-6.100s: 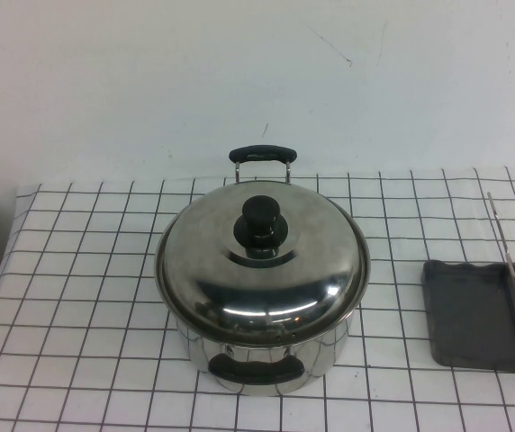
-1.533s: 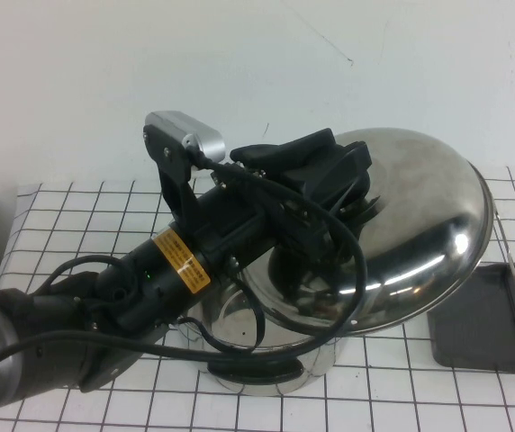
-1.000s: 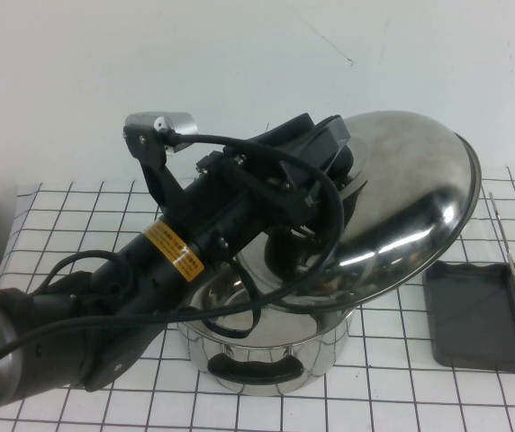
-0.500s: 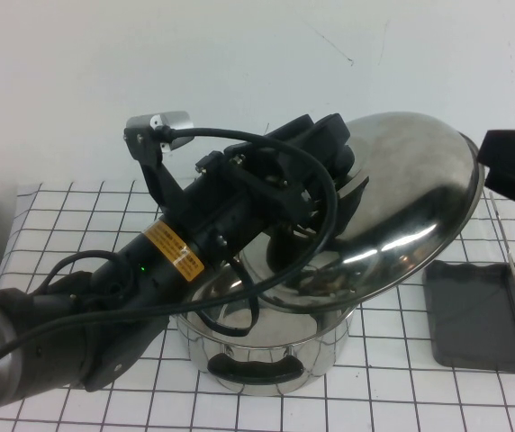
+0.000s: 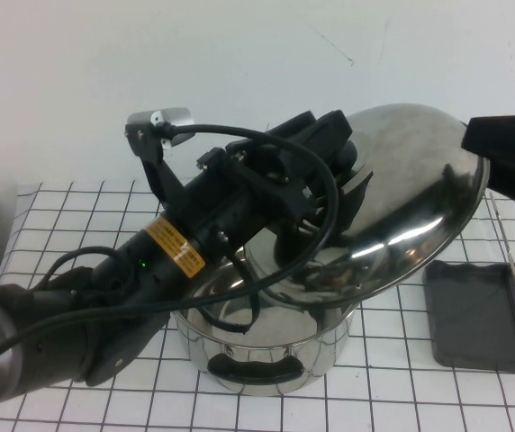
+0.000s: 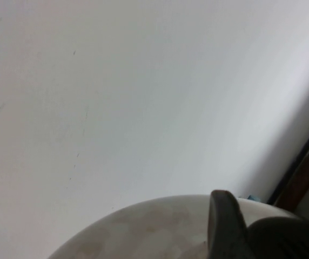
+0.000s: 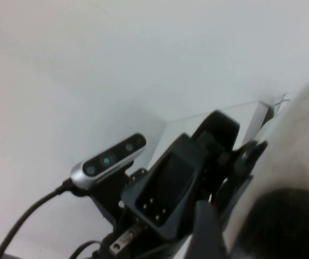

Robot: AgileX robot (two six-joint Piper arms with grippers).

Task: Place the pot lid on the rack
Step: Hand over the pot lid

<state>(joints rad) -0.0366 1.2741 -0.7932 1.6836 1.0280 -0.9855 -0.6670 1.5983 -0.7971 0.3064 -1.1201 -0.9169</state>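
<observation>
Grid-patterned table (image 5: 77, 225) fills the lower frame. Left gripper (image 5: 334, 193), centre, clamps the tilted pot lid (image 5: 411, 198) above the pot (image 5: 266, 346). Right gripper (image 5: 510, 148), upper right: finger state cannot be told. Rack (image 5: 474, 315) lower right.

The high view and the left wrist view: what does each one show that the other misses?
Only the high view shows the pot, the rack, the checked table, the left gripper at the lid's knob and the right gripper by the lid's rim. Only the left wrist view shows a brown strip beside the wall. Both show the raised, tilted pot lid and the white wall.
</observation>
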